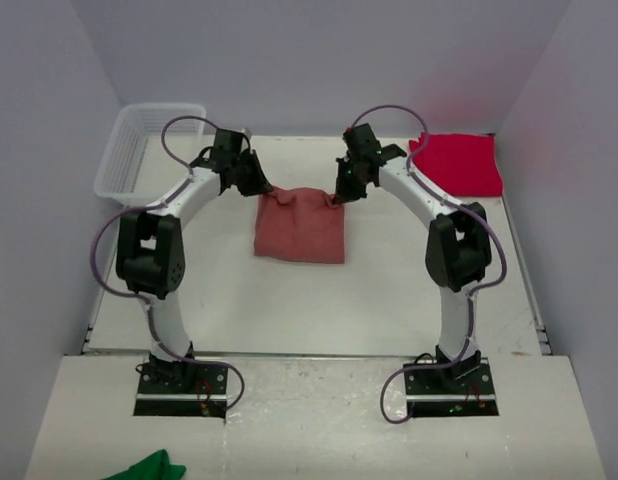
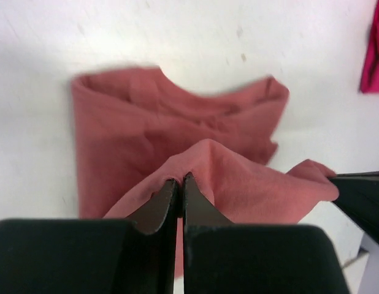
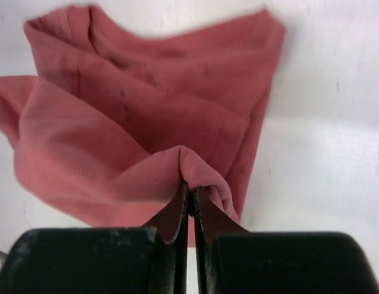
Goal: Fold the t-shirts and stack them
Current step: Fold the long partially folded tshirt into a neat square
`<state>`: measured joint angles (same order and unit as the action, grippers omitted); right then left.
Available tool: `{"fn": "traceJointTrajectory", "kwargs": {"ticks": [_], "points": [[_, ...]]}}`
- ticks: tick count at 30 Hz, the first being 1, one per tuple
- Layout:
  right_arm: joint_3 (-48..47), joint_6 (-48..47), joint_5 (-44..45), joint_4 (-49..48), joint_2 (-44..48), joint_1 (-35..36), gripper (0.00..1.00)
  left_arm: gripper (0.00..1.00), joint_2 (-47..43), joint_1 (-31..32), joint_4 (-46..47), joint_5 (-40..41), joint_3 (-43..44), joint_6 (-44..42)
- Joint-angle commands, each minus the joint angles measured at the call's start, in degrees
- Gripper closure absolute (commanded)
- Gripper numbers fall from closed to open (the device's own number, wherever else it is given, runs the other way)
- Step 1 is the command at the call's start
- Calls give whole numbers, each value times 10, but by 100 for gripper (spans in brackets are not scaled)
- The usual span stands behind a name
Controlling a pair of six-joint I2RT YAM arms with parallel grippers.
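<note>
I read the left gripper [image 2: 180, 179] as clenched on a pinch of the salmon-red t-shirt [image 1: 300, 228] at its far left corner. The right gripper [image 3: 189, 191] is clenched on the far right corner of the same shirt. Both pinched corners are raised off the table [image 1: 389, 290], and the far edge sags between them. The rest of the shirt lies on the table, midway between the arms. The crimson t-shirt [image 1: 457, 163] lies at the table's far right, well apart. A white basket [image 1: 129, 150] stands far left. A green cloth [image 1: 149, 467] lies near the left base.
</note>
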<state>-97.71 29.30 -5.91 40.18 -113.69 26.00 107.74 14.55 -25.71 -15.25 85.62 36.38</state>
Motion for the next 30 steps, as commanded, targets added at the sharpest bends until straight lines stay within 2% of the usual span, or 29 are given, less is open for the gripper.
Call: {"fn": "traceJointTrajectory", "kwargs": {"ticks": [1, 3, 4, 5, 6, 7, 8, 9, 10, 11, 13, 14, 15, 16, 18, 23, 24, 25, 26, 27, 28, 30], "points": [[-194, -56, -64, 66, -121, -39, 100, 100, 66, -42, 93, -11, 52, -30], [-278, -71, -84, 95, -219, -52, 100, 100, 129, -56, 117, -49, 97, -31], [-383, -73, -97, 118, -254, -69, 100, 100, 145, -56, 130, -47, 103, -36], [-429, -74, -140, 133, -312, -79, 99, 100, 197, -58, 115, -58, 152, -55], [-477, -69, -138, 137, -325, -86, 86, 98, 219, -68, 112, -69, 179, -59], [-475, -72, -139, 128, -329, -95, 51, 87, 221, -70, 136, -77, 167, -69], [-457, -88, -138, 110, -321, -96, 41, 54, 214, -71, 211, -81, 151, -77], [-426, -93, -118, 60, -284, -96, 33, 48, 204, -77, 246, -87, 134, -78], [-365, -101, -121, 37, -263, -97, 24, 40, 194, -79, 292, -94, 107, -82], [-348, -115, -119, 21, -248, -96, 16, 35, 185, -80, 318, -95, 110, -89], [-315, -123, -110, -3, -206, -95, 14, 30, 164, -80, 337, -81, 104, -111], [-310, -132, -107, -5, -195, -94, 13, 21, 135, -80, 364, -71, 94, -116], [-296, -132, -90, -5, -182, -91, 13, 3, 115, -79, 377, -59, 82, -120], [-291, -136, -79, -4, -158, -89, 12, 0, 97, -79, 394, -65, 60, -132], [-291, -143, -74, 12, -140, -86, 11, 0, 45, -78, 406, -42, 45, -133], [-237, -141, -68, 10, -87, -77, 8, 0, 9, -70, 351, -76, 41, -106], [-220, -137, -77, 7, -85, -77, 19, 7, 12, -66, 342, -107, 41, -96], [-213, -131, -97, 6, -85, -77, 47, 19, 17, -64, 336, -118, 31, -69], [-214, -114, -138, 9, -97, -77, 89, 66, 23, -61, 341, -133, 19, -55], [-208, -98, -154, 9, -103, -77, 100, 100, 23, -58, 357, -149, -1, -37], [-200, -80, -181, 1, -108, -78, 100, 100, 23, -57, 383, -173, -55, -16], [-180, -59, -273, -28, -125, -75, 100, 100, 34, -58, 435, -201, -93, 44]]}}
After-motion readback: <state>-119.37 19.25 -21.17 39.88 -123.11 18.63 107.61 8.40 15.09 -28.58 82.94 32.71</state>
